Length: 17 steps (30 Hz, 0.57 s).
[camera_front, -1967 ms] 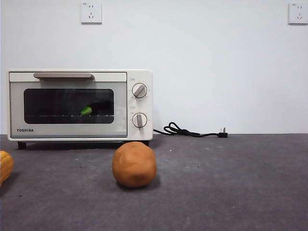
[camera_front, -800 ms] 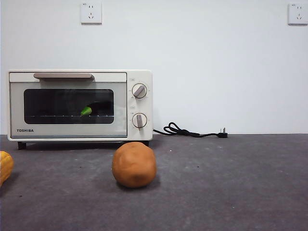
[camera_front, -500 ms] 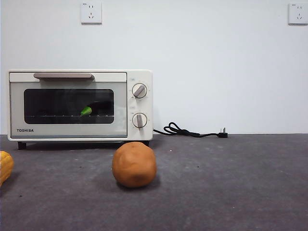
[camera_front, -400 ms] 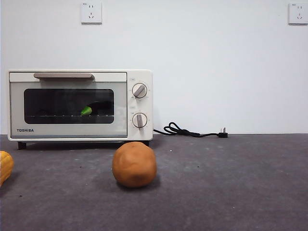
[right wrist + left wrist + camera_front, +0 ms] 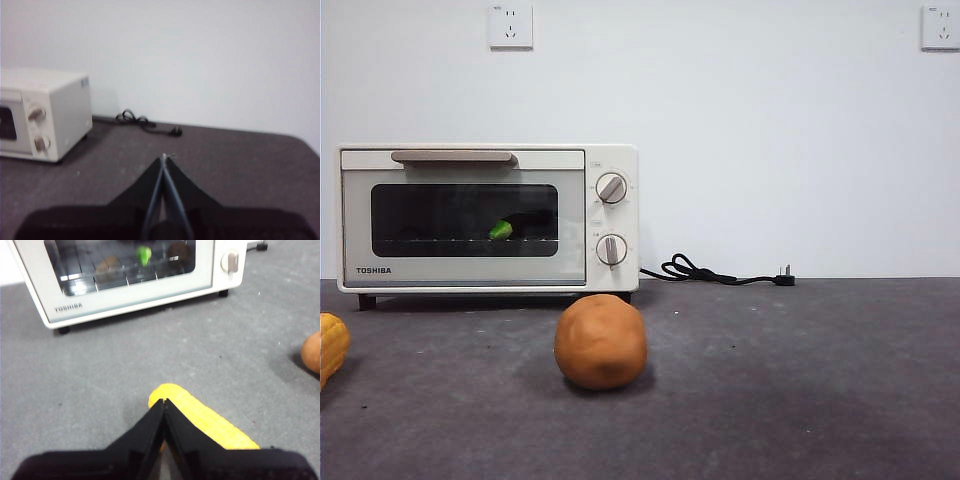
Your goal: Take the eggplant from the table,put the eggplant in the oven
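The eggplant (image 5: 516, 226) lies inside the oven (image 5: 488, 220) on the wire rack, behind the closed dark glass door; its green stem cap (image 5: 144, 254) shows through the window and its purple body is dim. The oven stands at the back left of the table (image 5: 770, 380). My left gripper (image 5: 164, 402) is shut and empty, hovering over the yellow-orange ridged item, well back from the oven door. My right gripper (image 5: 164, 157) is shut and empty, raised over the table to the right of the oven (image 5: 42, 112). Neither arm shows in the front view.
A round orange-brown ball-like item (image 5: 601, 342) sits in front of the oven's knobs. The yellow-orange ridged item (image 5: 332, 345) lies at the left edge. A black power cord (image 5: 715, 272) trails along the wall at the back.
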Motion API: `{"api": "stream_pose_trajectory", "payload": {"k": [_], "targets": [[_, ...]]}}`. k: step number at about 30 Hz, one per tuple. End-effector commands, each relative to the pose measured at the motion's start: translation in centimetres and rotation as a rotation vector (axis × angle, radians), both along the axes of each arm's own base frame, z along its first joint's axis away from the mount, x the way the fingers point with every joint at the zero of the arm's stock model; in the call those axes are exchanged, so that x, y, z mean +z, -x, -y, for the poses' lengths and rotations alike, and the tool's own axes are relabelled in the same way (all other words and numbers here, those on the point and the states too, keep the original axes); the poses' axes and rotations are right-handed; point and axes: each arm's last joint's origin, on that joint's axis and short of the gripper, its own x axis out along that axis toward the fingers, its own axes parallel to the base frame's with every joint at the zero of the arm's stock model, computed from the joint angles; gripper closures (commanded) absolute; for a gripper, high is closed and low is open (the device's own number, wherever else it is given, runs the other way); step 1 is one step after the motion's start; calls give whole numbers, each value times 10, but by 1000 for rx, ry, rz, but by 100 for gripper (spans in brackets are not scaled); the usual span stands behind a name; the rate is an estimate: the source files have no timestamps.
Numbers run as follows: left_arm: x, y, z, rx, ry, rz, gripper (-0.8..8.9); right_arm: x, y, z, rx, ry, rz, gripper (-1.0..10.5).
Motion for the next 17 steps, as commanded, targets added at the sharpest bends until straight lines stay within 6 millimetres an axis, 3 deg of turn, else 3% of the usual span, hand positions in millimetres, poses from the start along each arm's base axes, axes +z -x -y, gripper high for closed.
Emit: {"api": "stream_pose_trajectory", "payload": {"k": [1,8,17], "targets": [[-3,-1,0,9,9,-12,817,-23,-14,-1,2,-8,-37,946],[-4,-1,0,8,10,-18,817,-70,-34,-3,2,0,-147,946],[-4,-1,0,9,10,-18,817,-101,-41,-3,1,7,-241,946]]}}
